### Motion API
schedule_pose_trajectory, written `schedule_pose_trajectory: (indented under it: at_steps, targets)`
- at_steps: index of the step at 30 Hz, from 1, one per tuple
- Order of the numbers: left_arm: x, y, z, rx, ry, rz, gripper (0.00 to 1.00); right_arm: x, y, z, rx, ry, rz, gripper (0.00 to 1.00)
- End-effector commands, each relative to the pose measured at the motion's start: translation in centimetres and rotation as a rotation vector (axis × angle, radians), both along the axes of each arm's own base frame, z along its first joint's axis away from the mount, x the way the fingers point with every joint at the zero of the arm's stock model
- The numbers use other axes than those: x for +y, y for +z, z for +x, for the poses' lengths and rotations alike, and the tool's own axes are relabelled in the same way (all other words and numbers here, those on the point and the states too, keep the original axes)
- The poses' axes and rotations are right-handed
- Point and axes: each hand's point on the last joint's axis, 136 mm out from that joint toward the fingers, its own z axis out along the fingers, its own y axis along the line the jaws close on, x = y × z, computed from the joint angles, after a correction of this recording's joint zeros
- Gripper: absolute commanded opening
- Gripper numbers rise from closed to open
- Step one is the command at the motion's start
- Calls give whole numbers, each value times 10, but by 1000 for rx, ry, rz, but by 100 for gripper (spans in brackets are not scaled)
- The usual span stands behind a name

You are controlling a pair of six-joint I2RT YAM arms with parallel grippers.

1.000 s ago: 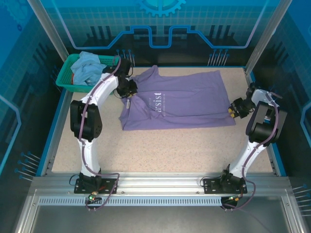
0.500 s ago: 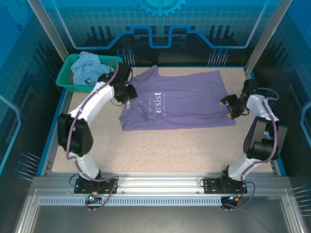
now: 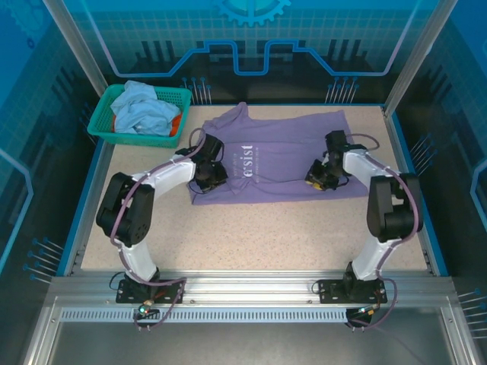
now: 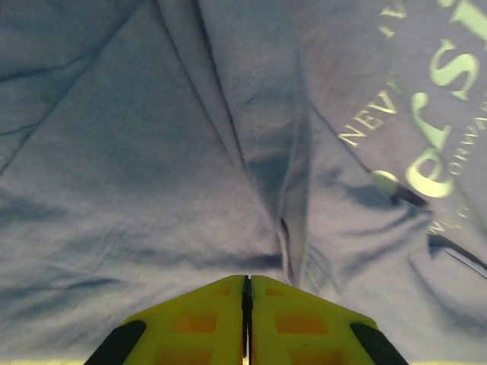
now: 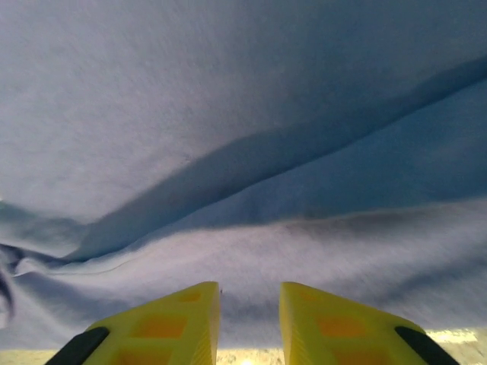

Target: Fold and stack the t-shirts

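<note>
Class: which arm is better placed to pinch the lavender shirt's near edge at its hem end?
Right. The right gripper sits at that end's near edge of the lavender shirt, jaws apart; the left gripper is shut, by the lettering.

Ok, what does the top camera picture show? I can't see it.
A lavender-purple cloth t-shirt lies spread on the speckled table, with the left fingers and right fingers low over it. A teal plastic mesh basket of crumpled light-blue cloth sits far-left.

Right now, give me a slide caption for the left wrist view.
Yellow jaws shut over the creased purple t-shirt, beside its pale lettering.
</note>
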Motion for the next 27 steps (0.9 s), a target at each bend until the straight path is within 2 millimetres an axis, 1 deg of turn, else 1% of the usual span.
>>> schedule_pose_trajectory:
  at_steps: [1, 3, 6, 8, 10, 14, 17, 19, 22, 26, 27]
  targets:
    - [10, -24, 4, 4, 51, 43, 12, -2, -14, 3, 32, 2, -45, 30]
    - [22, -35, -3, 24, 80, 102, 12, -7, -23, -2, 58, -35, -62, 34]
    - [34, -44, -14, 42, 114, 137, 14, -5, -35, -12, 101, -52, -66, 38]
    - [38, -49, -25, 60, 131, 142, 15, -7, -37, -18, 121, -51, -104, 39]
    - [43, -52, -37, 73, 143, 144, 17, -6, -37, -26, 138, -61, -98, 41]
    - [55, -51, -64, 89, 174, 154, 17, 0, -41, -47, 194, -72, -73, 44]
    - [62, -47, -80, 90, 179, 149, 18, 0, -41, -67, 215, -61, -111, 45]
    - [67, -47, -92, 96, 182, 153, 18, 4, -39, -78, 216, -54, -95, 48]
    - [72, -46, -108, 105, 184, 147, 18, 7, -39, -93, 231, -61, -72, 49]
    - [81, -46, -127, 106, 194, 152, 19, 20, -40, -112, 247, -50, -59, 49]
    - [84, -46, -133, 107, 197, 155, 19, 21, -45, -123, 269, -49, -62, 49]
